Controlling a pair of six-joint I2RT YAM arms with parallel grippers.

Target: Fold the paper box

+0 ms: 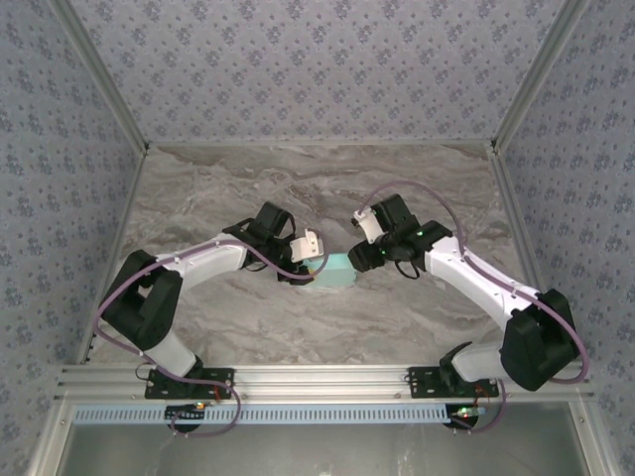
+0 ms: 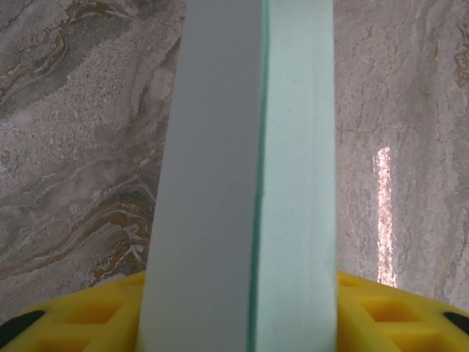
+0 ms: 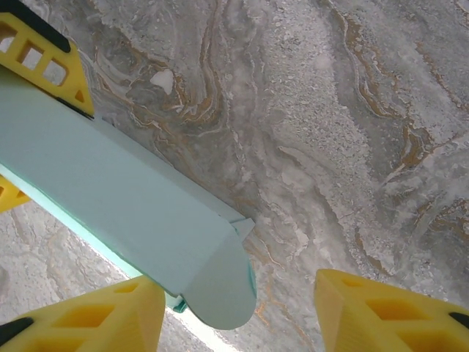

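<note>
The paper box (image 1: 337,274) blocks the centre, while the table (image 1: 317,183) beyond it lies open to the back wall (image 1: 317,69).

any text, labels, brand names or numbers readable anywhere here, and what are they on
None can be read.
The paper box is plain pale aqua card with no print on the faces shown.
The yellow fingers bear no marking.
The wallpaper carries only a small floral pattern, no letters.

The paper box (image 1: 337,270) sits mid-bench (image 1: 298,178), between the two arms' jaws. It runs straight out from between the left jaws, touching both sides. Its rounded tab (image 3: 220,293) lies just beside the right jaws' left finger (image 3: 95,319), apart from the right finger (image 3: 381,312).
</note>
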